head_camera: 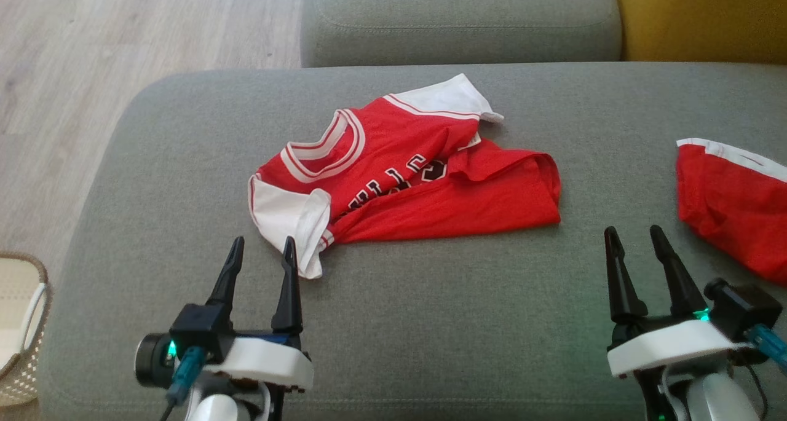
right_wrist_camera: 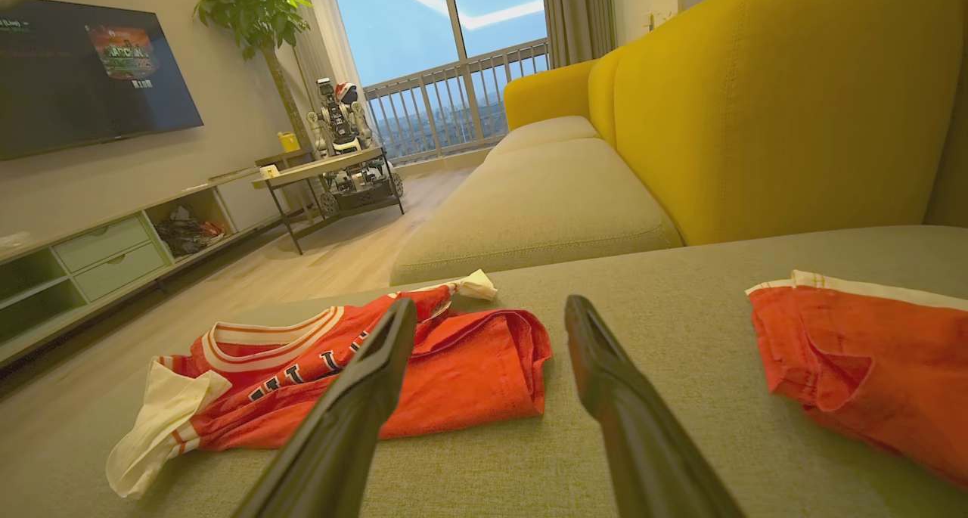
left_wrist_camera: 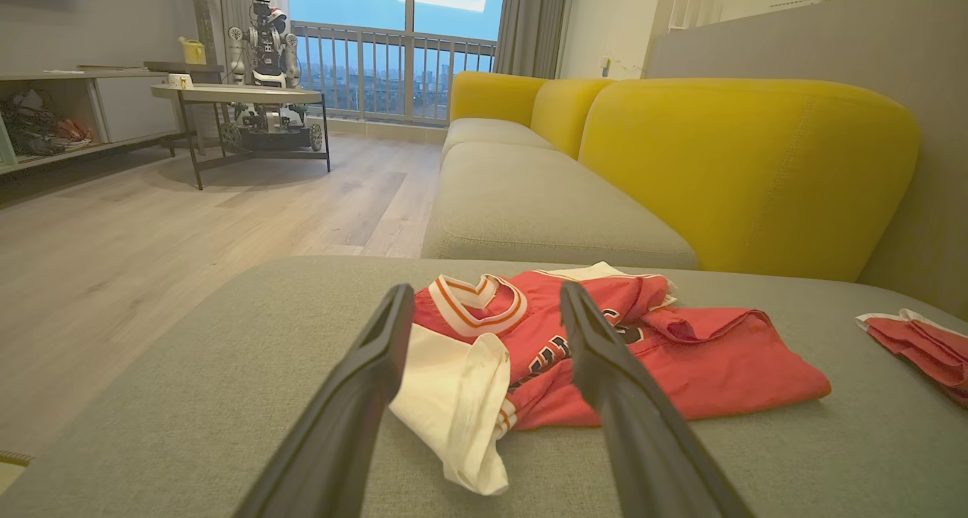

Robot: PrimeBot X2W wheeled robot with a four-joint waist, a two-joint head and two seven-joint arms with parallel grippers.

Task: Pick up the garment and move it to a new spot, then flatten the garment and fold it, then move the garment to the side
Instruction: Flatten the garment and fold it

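Left gripper (head_camera: 263, 241), right gripper (head_camera: 633, 230) wide, empty. Crumpled shirt (head_camera: 406, 175) on cushion (head_camera: 430, 310), sleeve (head_camera: 295, 221) near left gripper. May pinch only loose sleeve, dragging rest bunched, or take wrong red cloth (head_camera: 731, 200).

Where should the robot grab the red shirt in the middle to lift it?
Probably the white sleeve nearest the left gripper. It sticks out loose from the crumpled red shirt, so a reach from the robot's own side could pinch its edge.
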